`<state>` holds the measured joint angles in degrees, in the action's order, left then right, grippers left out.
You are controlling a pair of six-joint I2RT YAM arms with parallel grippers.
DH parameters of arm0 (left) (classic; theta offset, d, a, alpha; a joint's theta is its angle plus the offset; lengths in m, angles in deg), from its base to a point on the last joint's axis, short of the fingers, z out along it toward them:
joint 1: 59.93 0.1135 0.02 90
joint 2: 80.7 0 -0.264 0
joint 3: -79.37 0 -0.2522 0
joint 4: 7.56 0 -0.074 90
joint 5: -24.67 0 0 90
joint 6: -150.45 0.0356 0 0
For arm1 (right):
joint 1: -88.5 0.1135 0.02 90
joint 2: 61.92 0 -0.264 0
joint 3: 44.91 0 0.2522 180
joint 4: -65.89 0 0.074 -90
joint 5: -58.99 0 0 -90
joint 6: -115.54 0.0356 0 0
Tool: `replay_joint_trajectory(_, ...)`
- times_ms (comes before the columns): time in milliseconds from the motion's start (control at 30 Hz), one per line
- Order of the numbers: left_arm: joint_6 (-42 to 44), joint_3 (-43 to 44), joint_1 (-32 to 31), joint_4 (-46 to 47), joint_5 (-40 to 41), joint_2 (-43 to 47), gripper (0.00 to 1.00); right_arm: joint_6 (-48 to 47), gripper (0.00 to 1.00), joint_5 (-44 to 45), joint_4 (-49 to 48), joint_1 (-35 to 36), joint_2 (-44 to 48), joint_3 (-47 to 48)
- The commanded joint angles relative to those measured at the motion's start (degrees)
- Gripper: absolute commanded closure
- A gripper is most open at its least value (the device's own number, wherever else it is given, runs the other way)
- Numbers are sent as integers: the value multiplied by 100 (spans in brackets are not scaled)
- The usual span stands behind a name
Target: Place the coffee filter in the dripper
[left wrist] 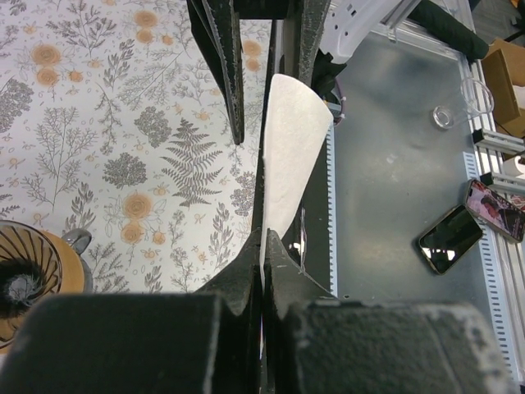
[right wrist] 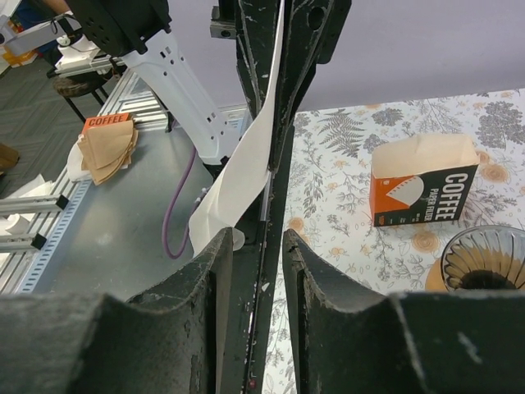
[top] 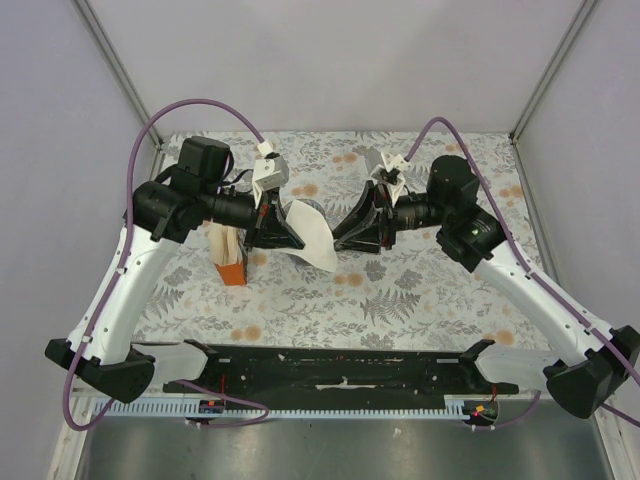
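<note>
While the left gripper pinches one edge of the coffee filter with its jaws closed right down on the paper, the right gripper stands with its jaws parted, both fingers just short of the sheet's free edge and, as far as I can see, not clamping it; the filter hangs in the air between the two wrists, flat and slightly bowed, above the flowered table; the dripper sits on that table below and off to one side, its dark ribbed cone facing up with no paper in it that I can see, and the orange filter box stands near it.

My guess is that the paper is meant to be in the left arm's care alone, so the delicate bit is getting the right fingers away cleanly; they should back straight away along the plane of the sheet, because any sideways drift could crease paper this thin or tug it out of the pinch; the left should hold firm and keep its wrist quiet until the other is well clear. After that the filter wants to go over the dripper with its narrow end lowest and centred on the cone; since it looks flattened, it may sit askew unless spread a little; letting go too high would likely let it flutter onto the rim.
</note>
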<state>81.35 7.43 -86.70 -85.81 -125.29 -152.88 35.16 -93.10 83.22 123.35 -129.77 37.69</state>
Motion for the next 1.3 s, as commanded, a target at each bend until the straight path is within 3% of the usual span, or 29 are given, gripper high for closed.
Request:
replay_joint_trajectory(0,238,203,-57,-29,116,-24,98,109,62,125,-252,136,27,288)
replay_joint_trajectory(233,265,194,-83,-11,134,-6,98,92,64,740,-50,294,0,376)
replay_joint_trajectory(433,467,194,-92,-90,345,-6,98,-92,74,1655,284,645,229,394)
replay_joint_trajectory(633,625,317,-83,-204,512,-6,98,-180,77,1779,495,751,317,385)
replay_joint_trajectory(933,1108,396,-83,-406,767,29,98,-461,67,1928,714,769,677,95)
replay_joint_trajectory(1267,2259,826,-83,-1505,899,169,98,-1463,51,1972,1541,760,1125,34)
